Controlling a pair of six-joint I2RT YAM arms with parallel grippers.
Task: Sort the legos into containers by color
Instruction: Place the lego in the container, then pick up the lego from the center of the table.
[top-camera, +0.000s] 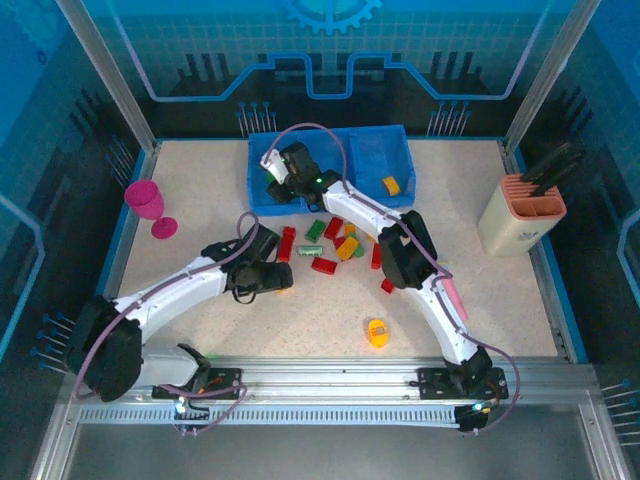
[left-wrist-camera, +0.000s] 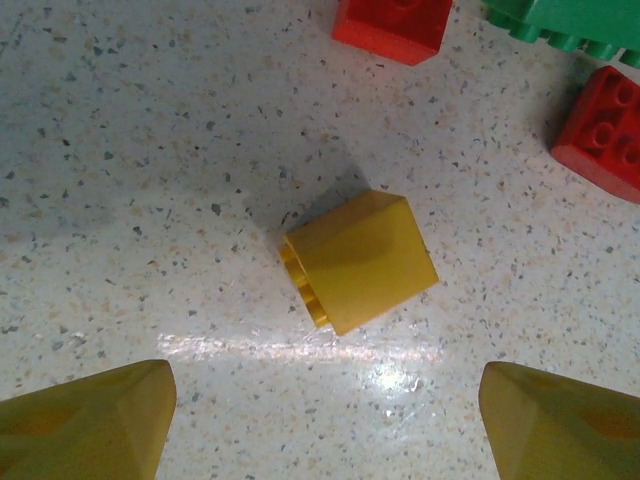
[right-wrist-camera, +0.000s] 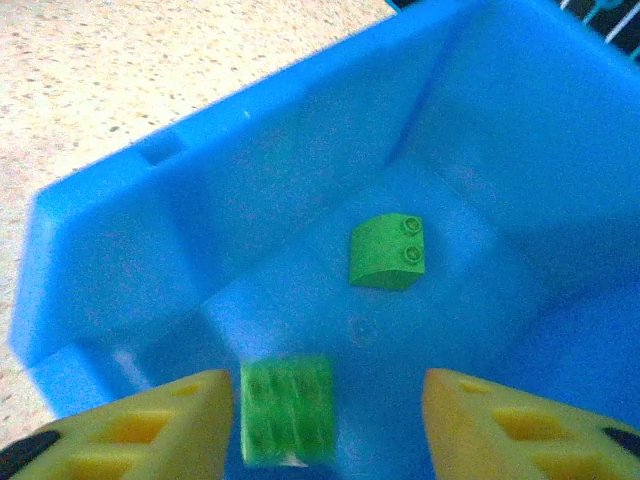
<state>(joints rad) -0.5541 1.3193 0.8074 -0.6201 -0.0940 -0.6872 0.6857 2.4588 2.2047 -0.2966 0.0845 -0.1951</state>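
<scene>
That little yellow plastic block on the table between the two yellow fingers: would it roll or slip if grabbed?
Probably stiff: the small yellow plastic brick looks hard-moulded. It is unlikely to roll, since it lies on a flat face on the speckled table. Its smooth sides might slip a little.

No readable text, no labels, no numbers

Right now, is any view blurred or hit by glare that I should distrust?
Right wrist: the near green brick is smeared by motion blur; the far green brick and the tray look soft but readable. Left wrist: sharp, with a glare streak on the table just under the yellow brick in frame. Top external: evenly lit, no blur.
</scene>
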